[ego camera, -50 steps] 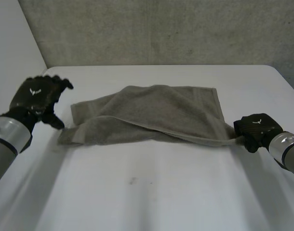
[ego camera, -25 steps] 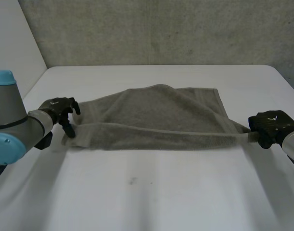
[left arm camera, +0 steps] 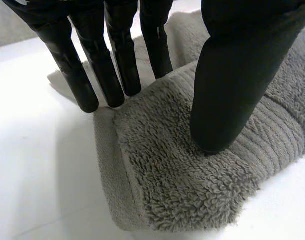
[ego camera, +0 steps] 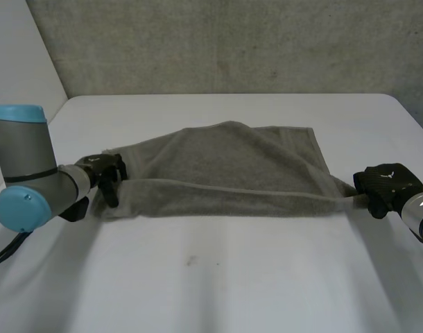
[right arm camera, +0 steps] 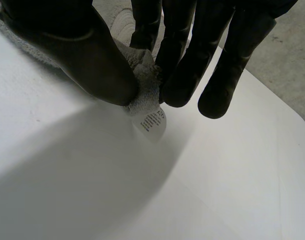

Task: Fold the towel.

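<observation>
A grey-brown towel [ego camera: 225,166] lies across the table's middle, folded over with its near edge pulled taut between my hands. At its left end sits my left hand [ego camera: 104,172]. In the left wrist view the thumb [left arm camera: 237,80] presses down into the thick folded corner [left arm camera: 182,190], the fingers [left arm camera: 117,60] reach down behind that fold, and the cloth lies loose between them. My right hand [ego camera: 385,184] is at the towel's right end. There its thumb [right arm camera: 92,50] and fingers pinch the corner [right arm camera: 145,85], and a small white label [right arm camera: 153,122] hangs below.
The white table [ego camera: 218,277] stretches bare in front of the towel. A grey wall [ego camera: 232,41] stands behind the table's far edge. My left arm, grey with a blue cap [ego camera: 21,208], rests low at the table's left side.
My left hand has come in to the towel's left end, dropped onto the corner and partly closed its fingers round it. My right hand has pulled rightward, drawing the near edge straight.
</observation>
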